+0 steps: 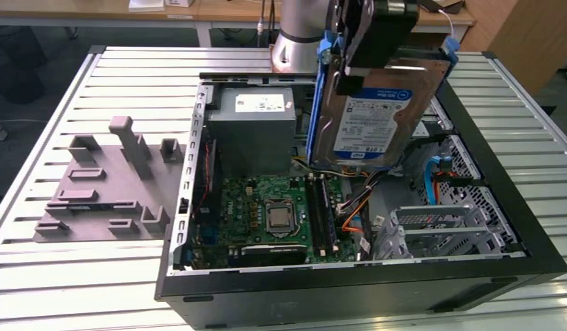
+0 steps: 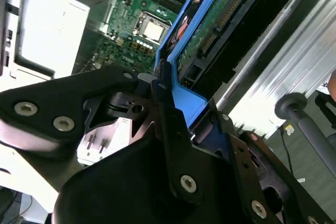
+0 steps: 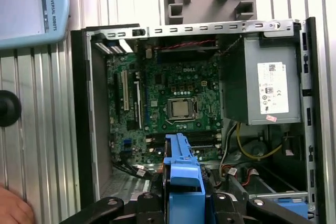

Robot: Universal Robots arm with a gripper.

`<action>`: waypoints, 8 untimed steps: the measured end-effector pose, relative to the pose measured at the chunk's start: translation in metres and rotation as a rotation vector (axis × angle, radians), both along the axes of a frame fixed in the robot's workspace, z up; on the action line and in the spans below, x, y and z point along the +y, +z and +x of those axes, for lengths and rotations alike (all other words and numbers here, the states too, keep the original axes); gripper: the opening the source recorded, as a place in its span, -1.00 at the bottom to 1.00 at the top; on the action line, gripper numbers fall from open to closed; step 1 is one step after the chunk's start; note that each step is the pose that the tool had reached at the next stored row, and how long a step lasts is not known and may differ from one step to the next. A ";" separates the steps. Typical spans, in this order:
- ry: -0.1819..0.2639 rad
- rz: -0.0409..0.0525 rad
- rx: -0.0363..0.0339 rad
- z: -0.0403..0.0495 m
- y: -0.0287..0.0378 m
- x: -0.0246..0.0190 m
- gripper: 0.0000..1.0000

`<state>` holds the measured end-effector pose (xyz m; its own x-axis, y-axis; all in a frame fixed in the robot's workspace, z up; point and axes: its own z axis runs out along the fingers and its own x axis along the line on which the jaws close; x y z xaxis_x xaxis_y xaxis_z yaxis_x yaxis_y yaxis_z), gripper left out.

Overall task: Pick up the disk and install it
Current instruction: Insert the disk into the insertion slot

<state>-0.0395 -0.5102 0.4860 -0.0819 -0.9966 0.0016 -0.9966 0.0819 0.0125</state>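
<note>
In the exterior view the disk (image 1: pixel 376 117), a silver drive with a white-and-blue label in a blue carrier bracket, hangs upright above the open computer case (image 1: pixel 357 293). My gripper (image 1: pixel 355 69) is shut on its upper edge, clear of the case. It hovers over the right side of the case, above the orange cables and the metal drive cage (image 1: pixel 445 231). In the second wrist view a black finger (image 2: pixel 167 114) presses on the blue carrier (image 2: pixel 184 100), and the disk's green circuit board (image 2: pixel 210 30) faces the camera. The first wrist view shows the carrier (image 3: pixel 184 177) above the motherboard (image 3: pixel 178 103).
The case holds a green motherboard (image 1: pixel 274 207) and a grey power-supply box (image 1: pixel 256 124) at its back. A grey fixture with upright posts (image 1: pixel 109 179) lies on the slatted table at the exterior view's left. A light blue handheld device (image 3: pixel 31 3) and part of a hand (image 3: pixel 13 208) are beside the case.
</note>
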 end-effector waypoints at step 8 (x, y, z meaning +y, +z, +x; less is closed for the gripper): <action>0.000 -0.0002 0.0000 0.0042 -0.0057 -0.0290 -0.27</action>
